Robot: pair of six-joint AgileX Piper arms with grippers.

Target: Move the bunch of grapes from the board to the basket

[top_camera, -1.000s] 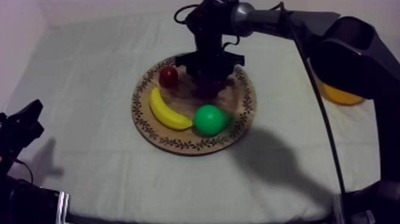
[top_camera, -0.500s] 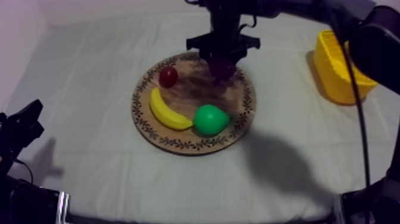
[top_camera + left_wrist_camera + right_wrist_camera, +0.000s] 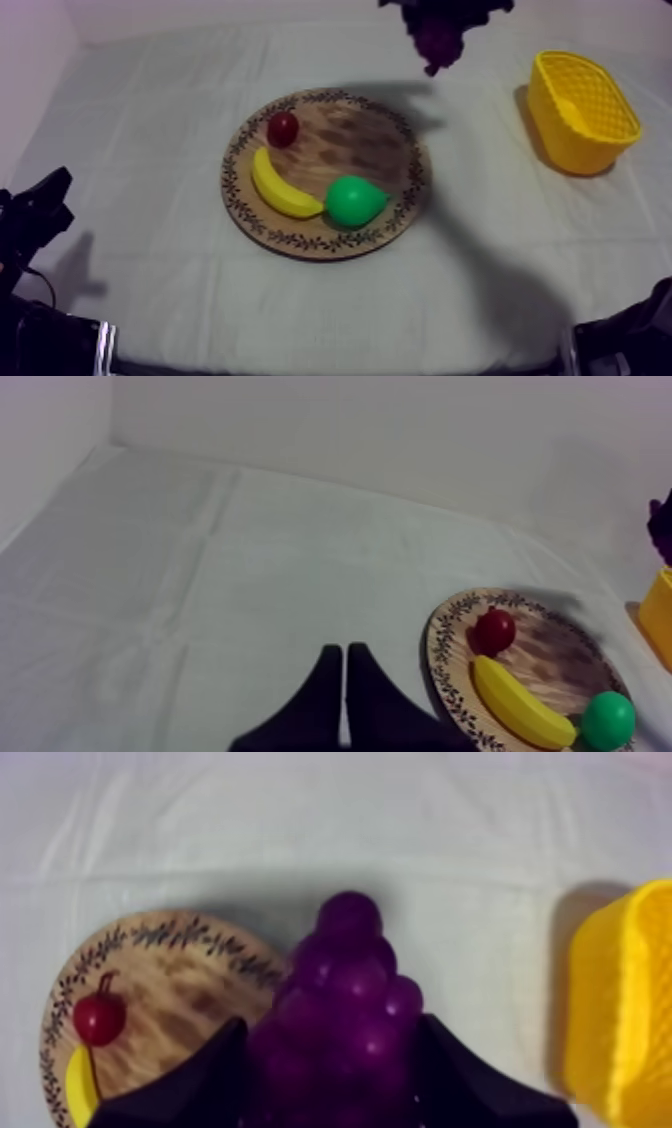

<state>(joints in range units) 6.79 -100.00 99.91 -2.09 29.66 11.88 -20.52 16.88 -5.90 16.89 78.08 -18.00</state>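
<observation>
The right pincer (image 3: 330, 1024) was clamped round the purple bunch of toy grapes (image 3: 350, 977), holding it high above the far edge of the surface (image 3: 150, 140), between the round wooden board with a patterned rim (image 3: 372, 140) and the yellow basket (image 3: 572, 140) by the right edge, probably so it would clear the basket's wall. The left pincer (image 3: 345, 671) lay closed on nothing near the left edge, out of the way
</observation>
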